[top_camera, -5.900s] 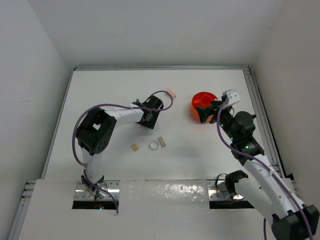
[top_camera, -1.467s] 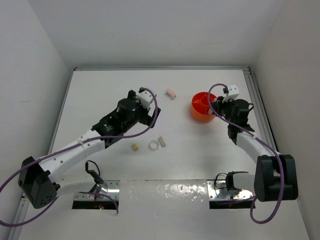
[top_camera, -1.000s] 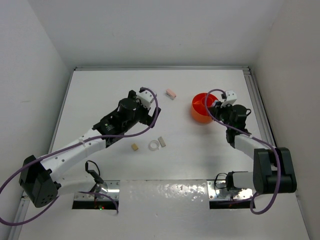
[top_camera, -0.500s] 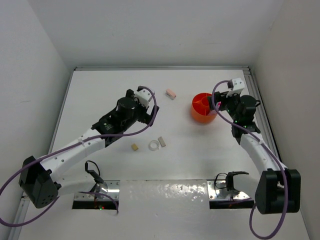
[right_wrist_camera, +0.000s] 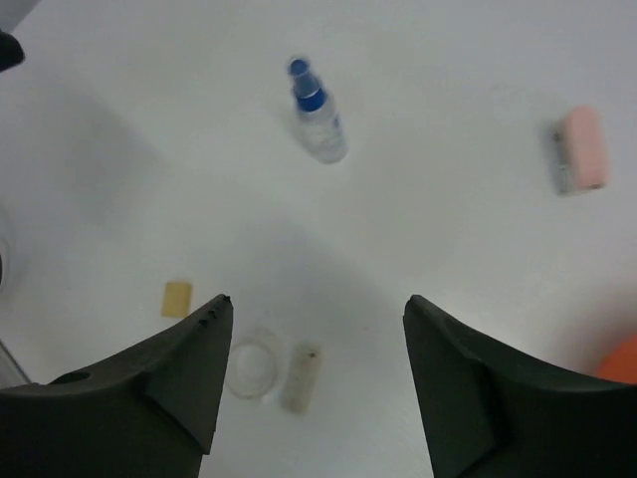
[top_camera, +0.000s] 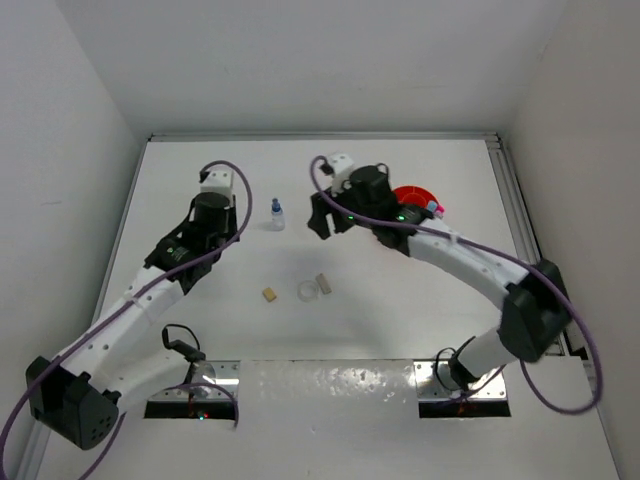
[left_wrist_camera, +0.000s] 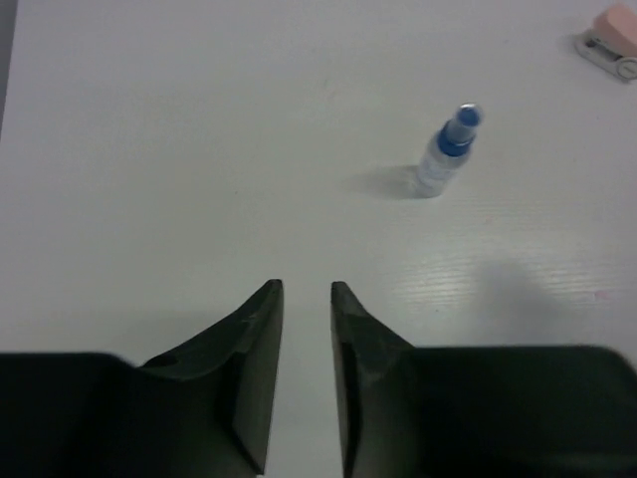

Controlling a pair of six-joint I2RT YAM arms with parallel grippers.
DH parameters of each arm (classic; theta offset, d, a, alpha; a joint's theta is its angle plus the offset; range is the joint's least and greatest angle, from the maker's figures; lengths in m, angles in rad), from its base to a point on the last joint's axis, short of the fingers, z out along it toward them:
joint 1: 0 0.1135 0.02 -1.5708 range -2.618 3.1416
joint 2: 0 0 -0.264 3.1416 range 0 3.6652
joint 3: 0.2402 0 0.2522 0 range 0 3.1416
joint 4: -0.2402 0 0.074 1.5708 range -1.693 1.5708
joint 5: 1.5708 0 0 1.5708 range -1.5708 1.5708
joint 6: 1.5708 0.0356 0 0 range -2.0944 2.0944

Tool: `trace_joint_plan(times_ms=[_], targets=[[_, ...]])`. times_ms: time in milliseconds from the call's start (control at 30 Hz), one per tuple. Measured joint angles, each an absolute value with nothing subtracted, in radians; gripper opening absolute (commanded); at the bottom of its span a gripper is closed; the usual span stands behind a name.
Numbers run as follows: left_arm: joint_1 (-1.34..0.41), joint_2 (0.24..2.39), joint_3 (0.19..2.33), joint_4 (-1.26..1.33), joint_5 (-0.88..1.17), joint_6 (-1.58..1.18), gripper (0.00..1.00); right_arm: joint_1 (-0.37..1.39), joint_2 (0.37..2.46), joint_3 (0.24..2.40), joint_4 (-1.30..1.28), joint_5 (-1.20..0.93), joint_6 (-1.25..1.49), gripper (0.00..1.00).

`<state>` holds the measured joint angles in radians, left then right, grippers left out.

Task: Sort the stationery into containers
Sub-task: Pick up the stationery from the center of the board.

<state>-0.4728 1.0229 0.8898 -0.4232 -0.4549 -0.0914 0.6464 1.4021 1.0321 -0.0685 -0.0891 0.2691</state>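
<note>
In the top view the bottle (top_camera: 276, 214) stands upright on the table (top_camera: 180, 170). The left gripper (top_camera: 230, 225) is just left of the bottle and the right gripper (top_camera: 328, 222) near its right side; from here one cannot tell how their jaws stand. The orange tub (top_camera: 412, 195) sits further right of the bottle, partly hidden behind the right arm, with a pink marker (top_camera: 434, 208) showing at its right rim. Nearer the arm bases than the bottle, a tan eraser (top_camera: 269, 294), a tape ring (top_camera: 307, 291) and a beige block (top_camera: 323, 283) lie in a row.

In the left wrist view the left gripper (left_wrist_camera: 306, 289) is parted by a narrow gap with nothing between the fingers. The bottle is ahead and to the right, well apart from them. A pink stapler (left_wrist_camera: 617, 35) lies beyond the bottle, at the right edge.

In the right wrist view the right gripper (right_wrist_camera: 318, 299) is spread wide and empty above the table. The bottle stands ahead of it; the pink stapler is to the bottle's right.
</note>
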Motion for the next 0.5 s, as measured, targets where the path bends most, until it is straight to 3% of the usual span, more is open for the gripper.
trace_joint_plan(times_ms=[133, 367, 500], targets=[[-0.378, 0.931, 0.825, -0.472, -0.450, -0.172, 0.40, 0.741, 1.675, 1.303, -0.158, -0.065, 0.250, 0.77], [-0.227, 0.833, 0.738, -0.498, -0.426, -0.227, 0.43, 0.808, 2.051, 1.652, -0.162, 0.023, 0.234, 0.79], [-0.187, 0.805, 0.737, -0.491, -0.415, -0.238, 0.43, 0.809, 2.187, 1.708, -0.158, 0.122, 0.269, 0.77]])
